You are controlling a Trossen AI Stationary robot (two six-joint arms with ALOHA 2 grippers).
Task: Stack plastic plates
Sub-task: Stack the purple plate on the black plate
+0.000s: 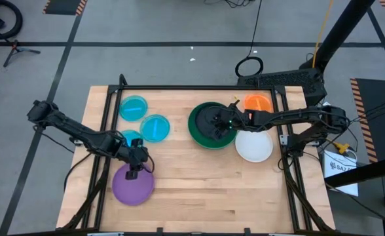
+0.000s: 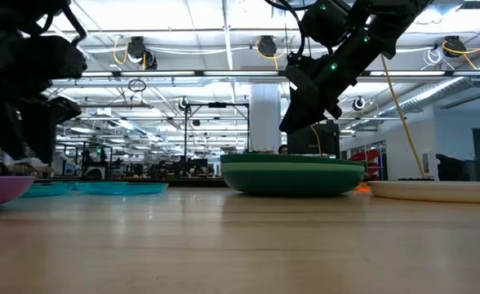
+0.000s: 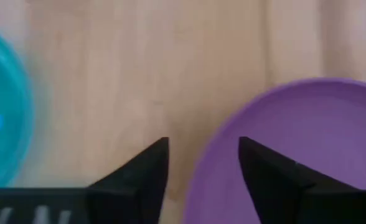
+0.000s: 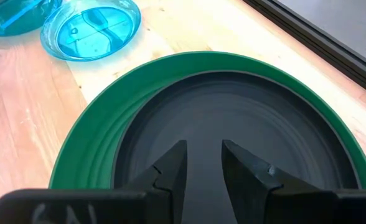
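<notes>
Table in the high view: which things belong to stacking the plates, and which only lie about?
Job: purple plate, green plate holding black plate, white plate, orange plate, blue plates, left gripper, right gripper.
Lying about: cable loop on floor.

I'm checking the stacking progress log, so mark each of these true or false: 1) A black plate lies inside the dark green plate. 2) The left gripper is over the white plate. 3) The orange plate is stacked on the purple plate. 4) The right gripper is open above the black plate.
1) True: the black plate sits inside the dark green plate.
2) False: the left gripper is at the rim of the purple plate; the white plate lies on the table's right side.
3) False: the orange plate lies apart, near the far right corner.
4) True: the right gripper hangs open over it.
</notes>
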